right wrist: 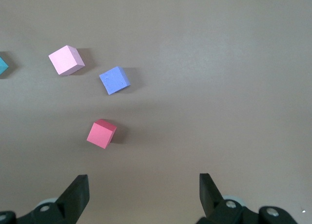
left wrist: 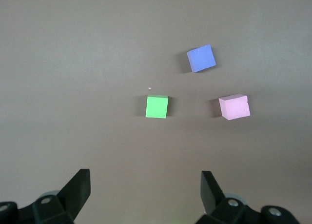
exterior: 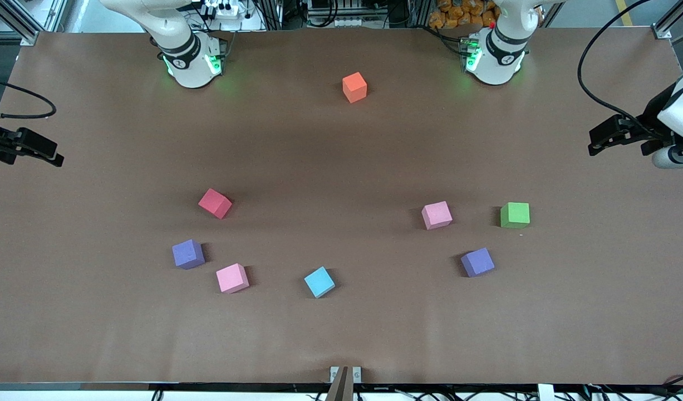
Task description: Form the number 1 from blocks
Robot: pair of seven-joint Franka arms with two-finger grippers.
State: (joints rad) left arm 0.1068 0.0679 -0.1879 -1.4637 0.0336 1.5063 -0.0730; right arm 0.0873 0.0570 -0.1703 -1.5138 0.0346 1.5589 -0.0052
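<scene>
Starting from a scattered layout, we have not yet moved any of the five blocks into the figure 1. Both arms wait at the table's ends. Our left gripper (left wrist: 144, 194) hangs over the left arm's end of the brown table (exterior: 341, 145), its jaws spread wide and holding nothing; our right gripper (right wrist: 142, 194) hangs over the right arm's end, likewise spread and empty.

The small matte orange foam cube (exterior: 354, 87) sits alone near the robot bases, between them and well apart from everything else. One purple foam cube (exterior: 477, 262) lies toward the left arm's end, with a light pink foam cube (exterior: 436, 215) near it and a little farther from the front camera. The second purple foam cube (exterior: 188, 254) lies toward the right arm's end, with the second light pink foam cube (exterior: 232, 278) near it and a little nearer to the camera.

Three cubes are not ours to use: a green foam cube (exterior: 515, 215) beside the first pink one, a red foam cube (exterior: 215, 203) farther from the camera than the second purple one, and a light blue foam cube (exterior: 319, 282) between the two groups.

We judge the first step to be choosing a line on the open middle of the table and carrying one block there. That calls for lowering a gripper squarely over a cube, turned to match its tilted faces, without nudging neighbours.
</scene>
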